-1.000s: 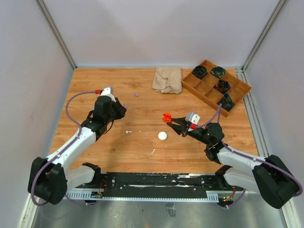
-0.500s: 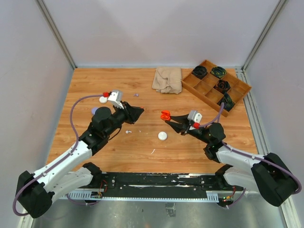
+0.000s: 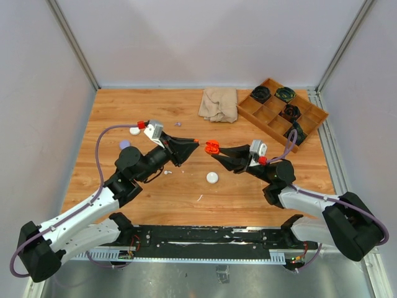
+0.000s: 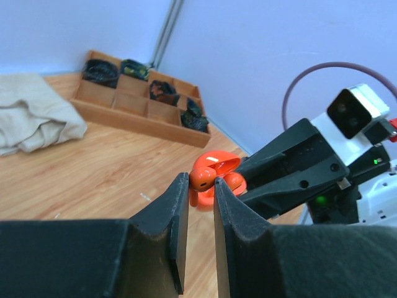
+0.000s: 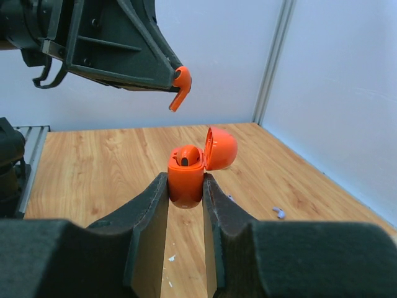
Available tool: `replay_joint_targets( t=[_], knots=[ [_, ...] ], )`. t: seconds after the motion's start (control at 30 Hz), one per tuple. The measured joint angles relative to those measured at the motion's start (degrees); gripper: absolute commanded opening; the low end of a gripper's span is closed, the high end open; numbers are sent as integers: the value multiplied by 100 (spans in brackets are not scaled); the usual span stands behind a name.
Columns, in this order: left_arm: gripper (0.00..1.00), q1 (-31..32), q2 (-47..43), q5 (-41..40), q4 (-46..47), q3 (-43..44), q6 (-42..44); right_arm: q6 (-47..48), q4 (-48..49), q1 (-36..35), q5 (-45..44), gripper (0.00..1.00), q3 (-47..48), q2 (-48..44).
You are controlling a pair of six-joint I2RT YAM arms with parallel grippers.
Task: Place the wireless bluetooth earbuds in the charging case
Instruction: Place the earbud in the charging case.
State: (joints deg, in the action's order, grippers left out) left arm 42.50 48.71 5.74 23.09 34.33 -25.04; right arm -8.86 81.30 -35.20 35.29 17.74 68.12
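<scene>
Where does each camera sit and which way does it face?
Top external: above, behind the bases, looking down on the table; left gripper and right gripper show.
Left wrist: on the left arm, faces the right gripper and wooden tray; own fingers show.
Right wrist: on the right arm, faces the left gripper; own fingers clamp the open case.
Wrist views share the orange earbud and open case.
</scene>
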Motion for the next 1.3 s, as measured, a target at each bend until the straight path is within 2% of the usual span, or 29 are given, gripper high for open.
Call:
replay_joint_targets(
  t=[0.5,1.3],
  knots=[
    [23,632,367,131,916,-2,297,-234,142,-44,72,1,55,-9],
    [23,756,699,101,1355,-85,420,-337,162,-46,83,1,66,-234]
  ],
)
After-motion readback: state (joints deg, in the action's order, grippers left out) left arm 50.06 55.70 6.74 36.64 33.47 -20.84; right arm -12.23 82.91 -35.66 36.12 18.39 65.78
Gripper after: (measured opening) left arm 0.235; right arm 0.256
